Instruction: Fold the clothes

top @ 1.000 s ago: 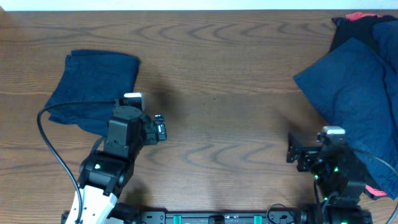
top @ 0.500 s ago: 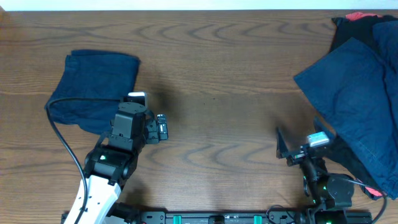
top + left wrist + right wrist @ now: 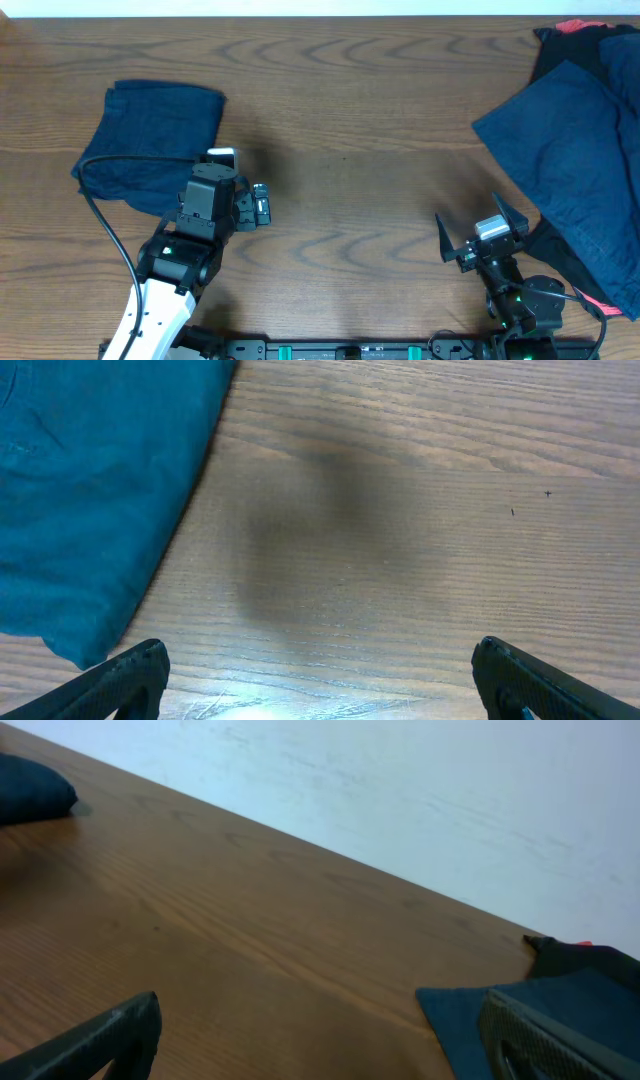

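I judge one fold finished. The folded navy garment [image 3: 150,140] lies near the left edge of the worktop [image 3: 350,140], toward the far-left corner, and nothing is touching it. My left claw [image 3: 318,682] hangs over bare wood just beside that garment's near-right corner, jaws spread wide and holding nothing.

The rest of the clothes are the heap [image 3: 580,150] along the right edge, running up into the far-right corner. It is mostly loose navy cloth, with a red scrap [image 3: 575,26] and some black showing at the far end. My right claw [image 3: 478,232] sits near the front edge, just left of the heap's lower flap and apart from it. It is also gaping wide and empty. Its camera looks low across the wood toward the far edge, so I take it to be tilted up rather than aimed at the cloth.

As I read it, I am between garments. The next move calls for swinging the right claw toward the heap and pitching it down onto the top navy layer. It should pinch one layer only and draw it out to the open middle to be spread flat, with the left claw coming across to help.
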